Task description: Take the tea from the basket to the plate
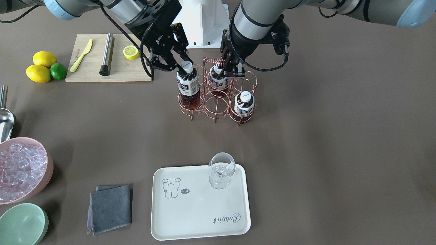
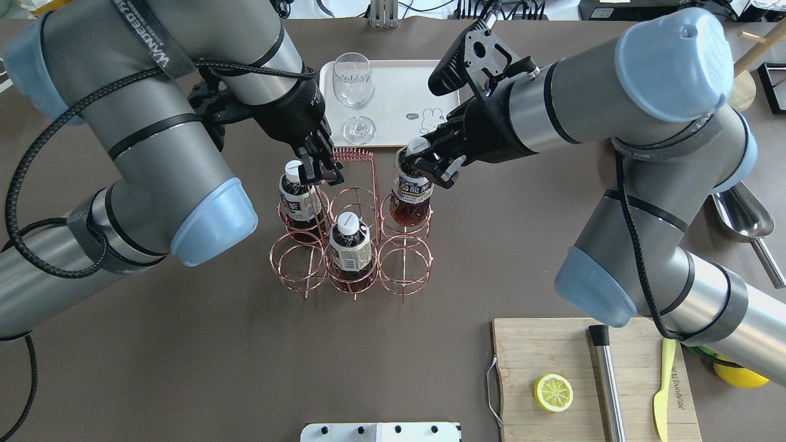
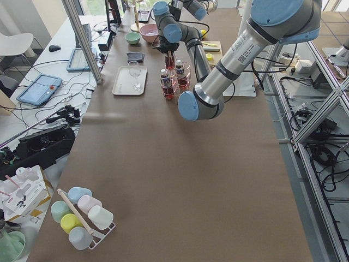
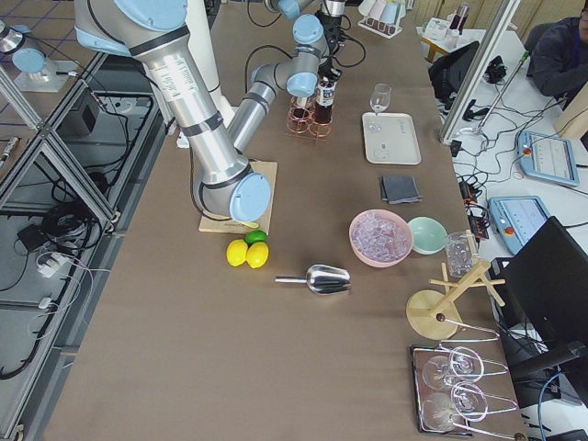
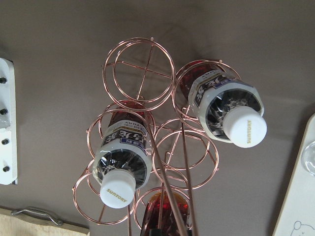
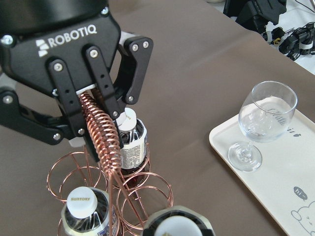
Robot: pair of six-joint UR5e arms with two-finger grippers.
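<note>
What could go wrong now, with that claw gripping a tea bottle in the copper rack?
1. The right gripper holds the tea only near its cap; it could slip or swing.
2. Its base is inside a basket ring and may snag, though the left gripper clamps the handle.
3. The wine glass on the plate could get knocked when the bottle lands.

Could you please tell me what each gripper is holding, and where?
Right gripper: tea bottle, at its neck. Left gripper: wire rack, by its coiled handle.

SUNTORY is printed on two white bottle caps [image 5: 247,126]. ROBOTIQ appears in white on the black body of the left gripper [image 6: 96,129]. The cream tray [image 1: 197,211] reads "Rabbit".
</note>
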